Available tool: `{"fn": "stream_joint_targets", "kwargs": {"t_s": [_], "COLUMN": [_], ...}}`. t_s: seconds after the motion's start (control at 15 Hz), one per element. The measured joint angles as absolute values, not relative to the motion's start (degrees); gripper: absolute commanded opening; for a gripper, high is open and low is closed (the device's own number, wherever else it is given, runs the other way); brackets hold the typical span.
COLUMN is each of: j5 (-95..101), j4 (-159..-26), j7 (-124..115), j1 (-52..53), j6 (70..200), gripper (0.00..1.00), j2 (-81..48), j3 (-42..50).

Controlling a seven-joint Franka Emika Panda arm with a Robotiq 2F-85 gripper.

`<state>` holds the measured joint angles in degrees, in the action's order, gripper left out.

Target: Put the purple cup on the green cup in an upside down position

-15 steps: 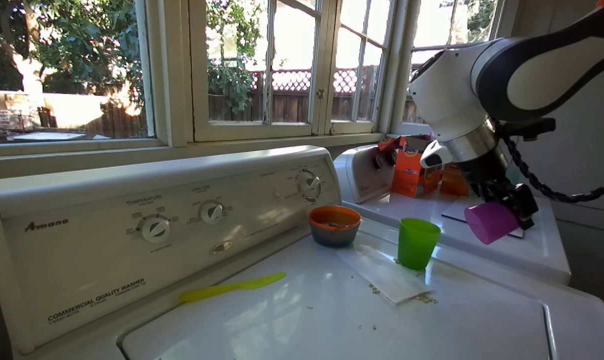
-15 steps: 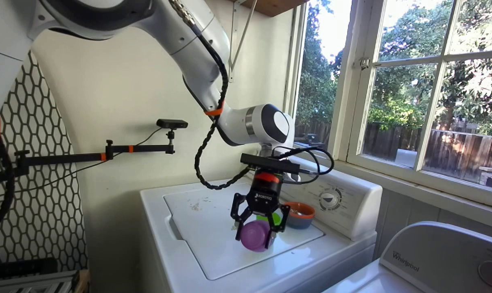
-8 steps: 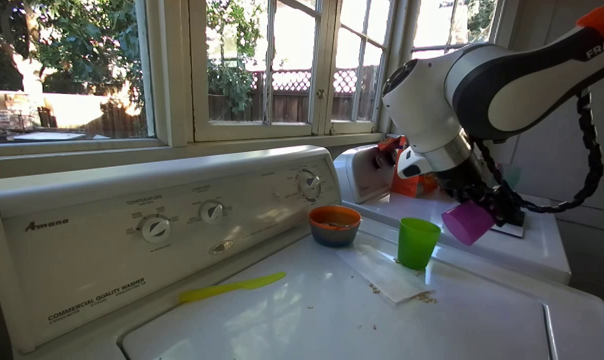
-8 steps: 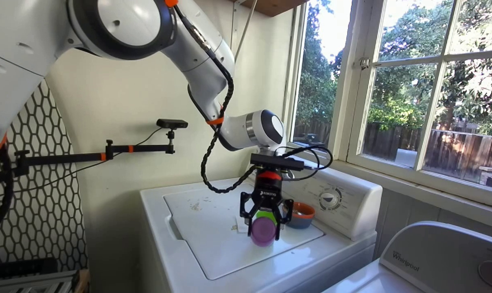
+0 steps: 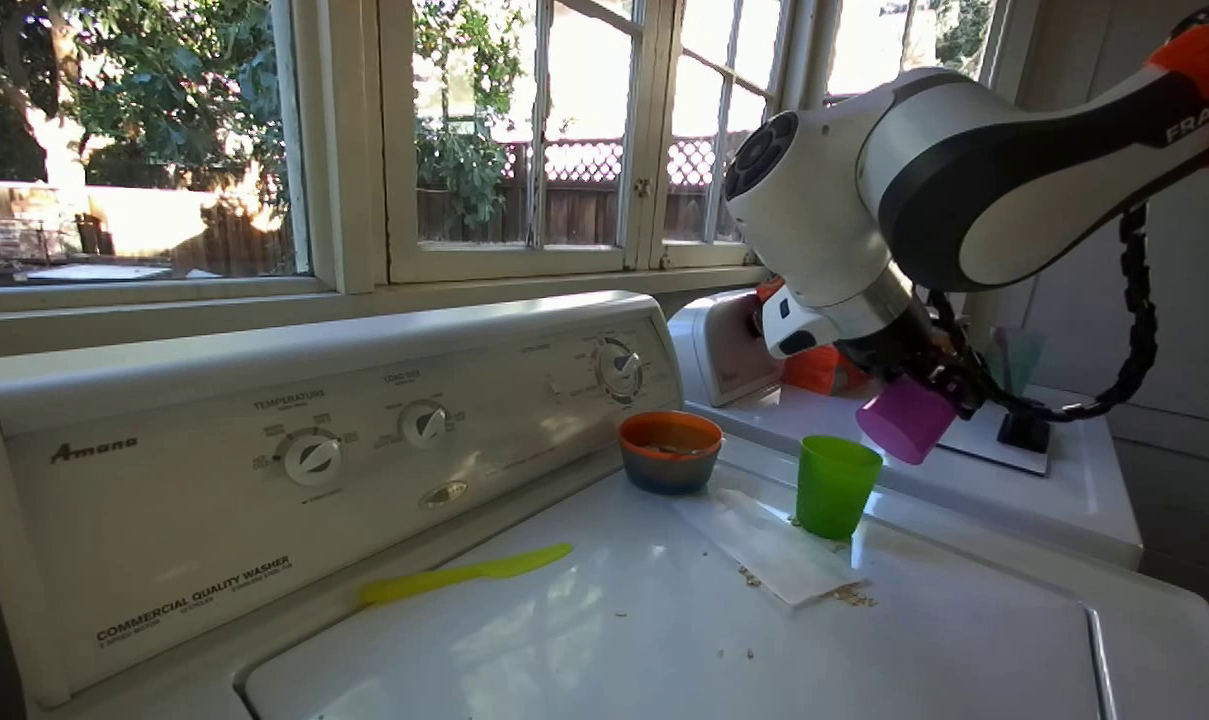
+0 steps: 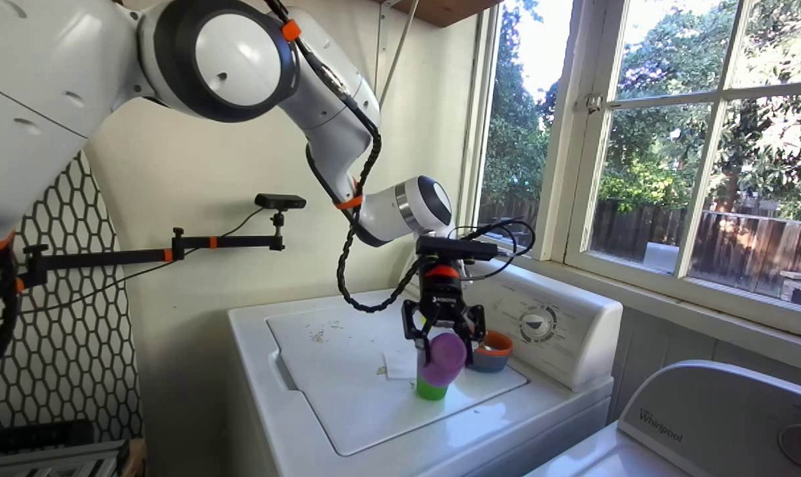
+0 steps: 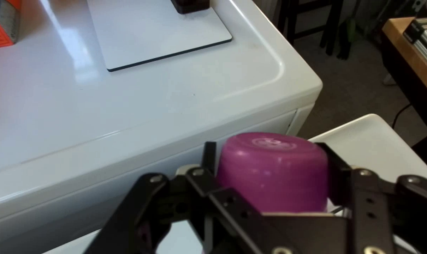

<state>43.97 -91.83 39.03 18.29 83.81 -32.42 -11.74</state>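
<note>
The purple cup point(image 5: 906, 420) hangs tilted in the air, its wider mouth end slanting down towards the green cup point(image 5: 838, 488). My gripper point(image 6: 448, 363) is shut on the purple cup's sides, with one finger on each side. In the wrist view the cup's marked base point(image 7: 274, 143) faces up between the fingers, and its mouth is hidden. The green cup stands upright on the washer lid, just below and to the left in an exterior view. The purple cup covers its upper part in an exterior view point(image 6: 432, 392). I cannot tell whether the cups touch. The green cup is out of the wrist view.
An orange-rimmed bowl point(image 5: 671, 470) stands near the washer's control panel point(image 5: 364, 440). A white paper point(image 5: 769, 555) with crumbs lies beside the green cup, and a yellow-green knife point(image 5: 469, 575) lies farther off. A second machine point(image 7: 156, 95) adjoins, carrying a white board point(image 7: 160, 38).
My gripper has carried the purple cup towards the green cup, leftward in an exterior view, and lifted it slightly over the last half second. The green cup has not moved.
</note>
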Motion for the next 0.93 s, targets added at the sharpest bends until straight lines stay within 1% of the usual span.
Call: {"fn": "stream_joint_targets", "kwargs": {"t_s": [0.93], "j5": [59.1], "j4": [-88.1], "j7": [41.0], "j1": [24.2], "j6": [78.6], "gripper": [0.44], "j2": [-37.4], "j3": [-12.5]}}
